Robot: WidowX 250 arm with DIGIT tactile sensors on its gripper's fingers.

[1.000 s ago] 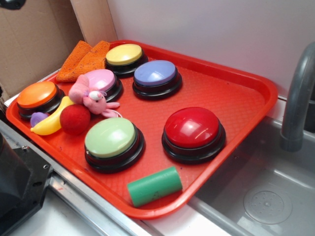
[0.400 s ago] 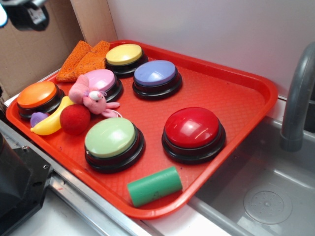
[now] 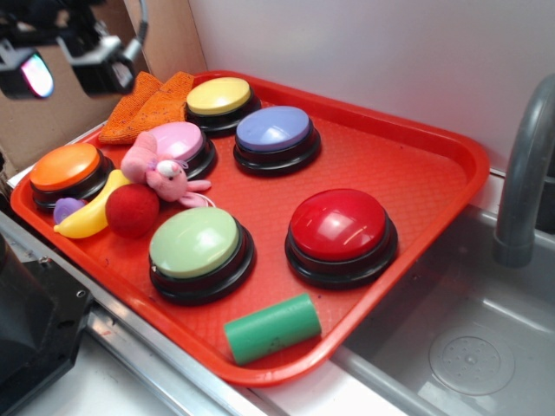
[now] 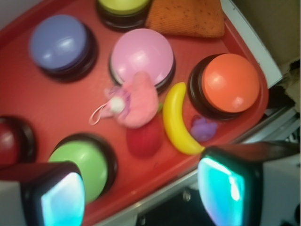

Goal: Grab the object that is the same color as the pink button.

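The pink plush bunny (image 3: 162,174) (image 4: 134,100) lies on the red tray (image 3: 381,165), leaning against the front of the pink button (image 3: 178,143) (image 4: 141,52). Its thin string loop points toward the tray's middle. My gripper (image 3: 68,68) (image 4: 141,193) hangs high above the tray's left end, well clear of the bunny. It is open, with nothing between its glowing pads (image 4: 220,190). The wrist view looks down on the bunny from above.
A red fuzzy ball (image 3: 132,211), yellow banana (image 3: 89,216) and small purple piece (image 3: 68,209) crowd the bunny's near side. Orange (image 3: 67,169), green (image 3: 196,245), lavender-blue (image 3: 275,132), yellow (image 3: 218,98) and red (image 3: 339,227) buttons, an orange cloth (image 3: 149,106) and a green cylinder (image 3: 272,327) share the tray. A sink (image 3: 468,338) lies right.
My gripper has come into the exterior view at the top left and moved down and right toward the tray. Nothing on the tray has shifted.
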